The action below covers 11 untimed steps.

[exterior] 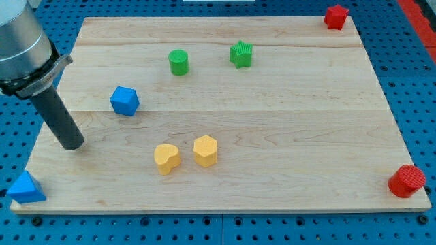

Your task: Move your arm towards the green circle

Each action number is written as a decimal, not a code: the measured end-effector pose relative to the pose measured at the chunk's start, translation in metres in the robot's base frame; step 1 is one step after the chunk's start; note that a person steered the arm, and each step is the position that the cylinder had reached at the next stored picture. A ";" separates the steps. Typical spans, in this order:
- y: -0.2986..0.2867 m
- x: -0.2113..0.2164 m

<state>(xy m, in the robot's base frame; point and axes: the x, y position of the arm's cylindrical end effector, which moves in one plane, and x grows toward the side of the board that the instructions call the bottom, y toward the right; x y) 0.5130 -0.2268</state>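
Observation:
The green circle is a short green cylinder standing on the wooden board near the view's top, left of centre. A green star stands to its right. My tip rests on the board at the view's left, well below and to the left of the green circle. A blue cube lies between my tip and the green circle.
A yellow heart and a yellow hexagon sit side by side below centre. A blue triangle is at the bottom left corner, a red circle at the bottom right, a red star at the top right.

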 end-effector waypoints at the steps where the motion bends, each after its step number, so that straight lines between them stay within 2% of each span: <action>1: 0.051 0.003; 2: 0.100 -0.002; 4: 0.190 -0.080; 5: 0.211 -0.110; 8: 0.208 -0.151; 9: 0.197 -0.168; 11: 0.153 -0.176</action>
